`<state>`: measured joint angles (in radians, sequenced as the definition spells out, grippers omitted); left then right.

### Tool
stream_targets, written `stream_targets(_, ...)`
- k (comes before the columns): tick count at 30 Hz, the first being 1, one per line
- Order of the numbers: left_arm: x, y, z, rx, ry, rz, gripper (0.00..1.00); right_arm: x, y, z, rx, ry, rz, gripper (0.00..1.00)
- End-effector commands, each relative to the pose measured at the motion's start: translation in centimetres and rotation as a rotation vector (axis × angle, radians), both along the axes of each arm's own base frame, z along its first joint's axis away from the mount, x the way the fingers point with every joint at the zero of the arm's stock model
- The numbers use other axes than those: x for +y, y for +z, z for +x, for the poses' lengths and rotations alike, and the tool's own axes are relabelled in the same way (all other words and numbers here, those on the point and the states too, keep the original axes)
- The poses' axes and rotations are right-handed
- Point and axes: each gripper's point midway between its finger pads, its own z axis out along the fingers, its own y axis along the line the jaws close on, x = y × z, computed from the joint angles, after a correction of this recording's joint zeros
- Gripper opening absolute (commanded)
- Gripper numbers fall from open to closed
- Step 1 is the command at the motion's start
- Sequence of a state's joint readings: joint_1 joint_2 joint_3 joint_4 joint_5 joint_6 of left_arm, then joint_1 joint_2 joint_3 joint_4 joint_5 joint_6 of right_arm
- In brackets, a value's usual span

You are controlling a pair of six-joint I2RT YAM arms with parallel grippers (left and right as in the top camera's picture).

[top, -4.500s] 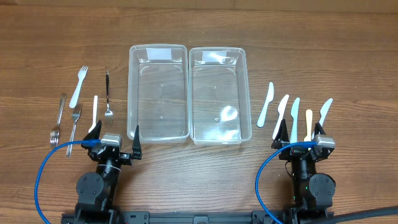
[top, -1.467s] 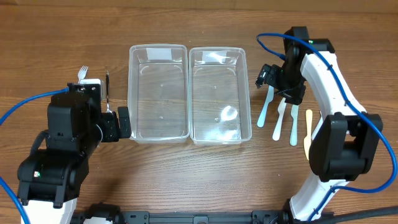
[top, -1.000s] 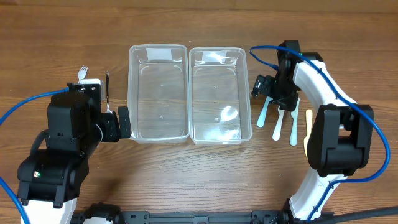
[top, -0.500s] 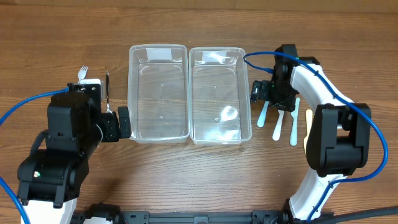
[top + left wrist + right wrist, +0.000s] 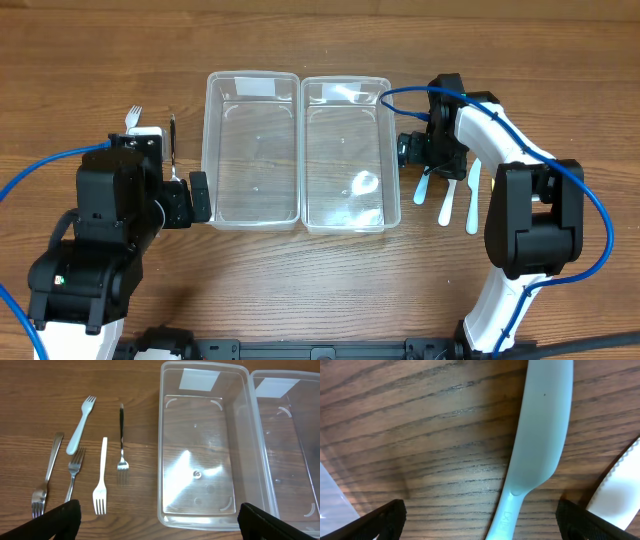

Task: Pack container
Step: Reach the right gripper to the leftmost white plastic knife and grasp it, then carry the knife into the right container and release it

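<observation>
Under the right claw, spread wide, the pale blue knife runs lengthwise, handle between the fingertips.

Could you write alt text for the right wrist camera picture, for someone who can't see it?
A pale blue plastic knife lies on the wooden table, seen close up, between the dark fingertips of the open right hand. A white serrated knife shows its edge at right.

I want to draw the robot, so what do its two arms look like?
The left arm is chunky and mostly black, seen from above. The right arm has smooth white curved shells with black joints. A bright blue cable loops along each arm. The jaws are black, showing as dark wedges in the bottom corners of the wrist views.
</observation>
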<state>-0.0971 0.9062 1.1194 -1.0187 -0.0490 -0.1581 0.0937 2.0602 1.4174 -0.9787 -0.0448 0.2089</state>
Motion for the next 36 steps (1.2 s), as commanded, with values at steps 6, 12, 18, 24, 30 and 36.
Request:
stream_targets(6, 0.2, 1.0, 0.1, -0.027, 0.0, 0.01, 1.0, 0.1, -1.8, -0.1, 0.026, -0.004, 0.0, 0.6)
stream_targets(12, 0.2, 1.0, 0.1, -0.027, 0.0, 0.01, 1.0, 0.1, -1.8, 0.0, 0.022, -0.004, 0.0, 0.29)
stream_targets(18, 0.2, 1.0, 0.1, -0.027, 0.0, 0.01, 1.0, 0.1, -1.8, 0.0, 0.02, -0.008, 0.0, 0.16)
stream_targets(24, 0.2, 1.0, 0.1, -0.027, 0.0, 0.01, 1.0, 0.1, -1.8, 0.3, 0.012, -0.027, 0.001, 0.04)
stream_targets(30, 0.2, 1.0, 0.1, -0.028, 0.0, 0.01, 1.0, -0.4, 1.3, 2.0, -0.05, -0.036, -0.029, 0.04)
stream_targets(36, 0.2, 1.0, 0.1, -0.027, 0.001, 0.01, 1.0, -0.6, 15.2, 4.6, -0.329, -0.054, -0.053, 0.04)
